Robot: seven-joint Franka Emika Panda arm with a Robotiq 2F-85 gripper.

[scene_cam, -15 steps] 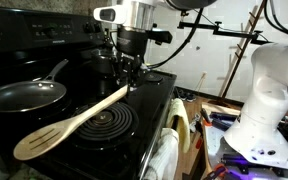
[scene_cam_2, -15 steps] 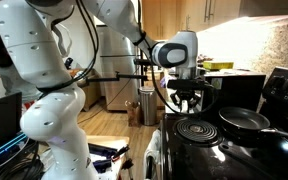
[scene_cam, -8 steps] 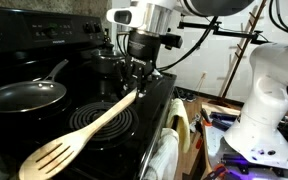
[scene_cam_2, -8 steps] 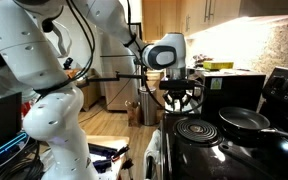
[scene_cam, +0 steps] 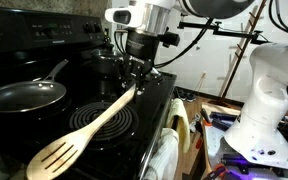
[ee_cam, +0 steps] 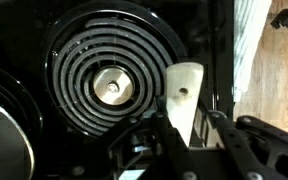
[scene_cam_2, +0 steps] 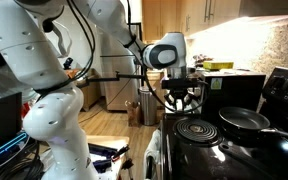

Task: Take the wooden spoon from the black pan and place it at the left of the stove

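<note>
My gripper point(scene_cam: 134, 84) is shut on the handle end of the wooden spoon point(scene_cam: 84, 128) and holds it in the air, slanting down over the coiled burner point(scene_cam: 102, 117) of the stove point(scene_cam: 44, 125). The slotted bowl hangs near the stove's front edge. In the wrist view the pale handle end point(ee_cam: 182, 95) sits between my fingers point(ee_cam: 189, 132), next to the burner ring point(ee_cam: 109, 75). The black pan point(scene_cam: 24, 94) stands empty on the back burner; it also shows in an exterior view point(scene_cam_2: 243, 119), with the gripper point(scene_cam_2: 184, 98) at the stove's edge.
A smaller dark pot point(scene_cam: 106, 62) stands behind the gripper by the back control panel point(scene_cam: 44, 28). A towel point(scene_cam: 167, 152) hangs at the stove's side. A white robot base point(scene_cam: 264, 110) and cables stand beyond.
The spoon's bowl has swung lower and nearer the stove's front edge, and the gripper has come a little forward. Over the last half second the gripper and spoon moved a little.
</note>
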